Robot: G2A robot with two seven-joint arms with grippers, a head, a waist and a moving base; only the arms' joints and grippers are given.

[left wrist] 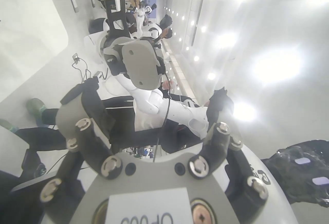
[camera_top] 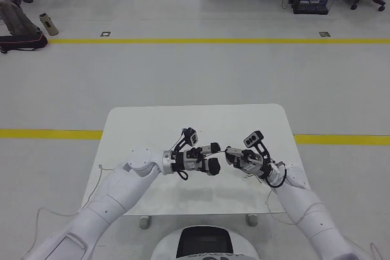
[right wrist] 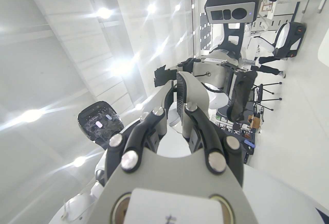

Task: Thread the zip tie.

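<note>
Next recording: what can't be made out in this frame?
- Zip tie: top view, seen only as a thin line between the left gripper and right gripper.
- Thin dark line: left wrist view, cable or tie, unclear.
- Table under the grippers: top view, partly hidden by the arms.

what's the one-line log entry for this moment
left pincer: open, over table | right pincer: shut, facing left pincer, close | zip tie: seen only as a thin line | threading: cannot tell
</note>
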